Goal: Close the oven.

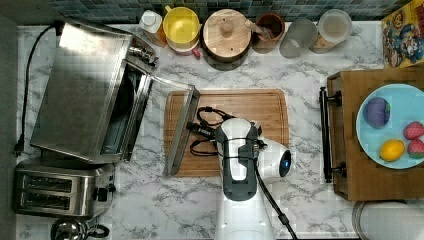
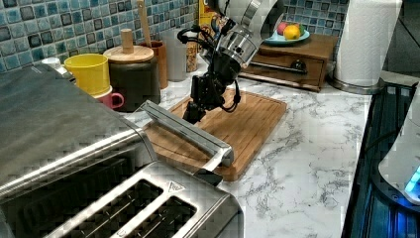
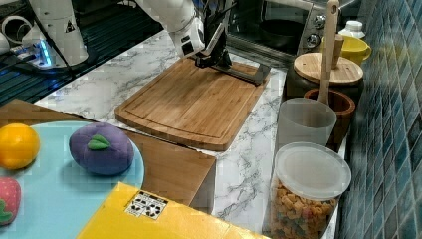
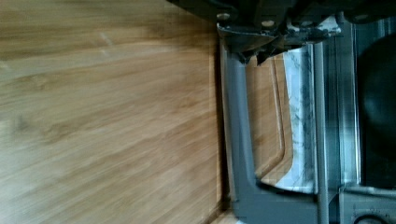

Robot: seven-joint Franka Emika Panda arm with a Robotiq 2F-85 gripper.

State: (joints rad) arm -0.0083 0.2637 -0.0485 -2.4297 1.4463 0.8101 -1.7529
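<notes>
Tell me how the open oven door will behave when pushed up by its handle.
The door looks rigid, so it likely swings on its hinge as one piece. Its smooth metal handle may be slippery. Part glass, it probably shouldn't be slammed into the oven.

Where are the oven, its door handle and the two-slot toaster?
oven [image 1: 80, 85], top view, flat steel top.
door handle [image 1: 181, 131], top view, middle of the bar.
two-slot toaster [image 1: 55, 191], top view, top between the slots.
</notes>
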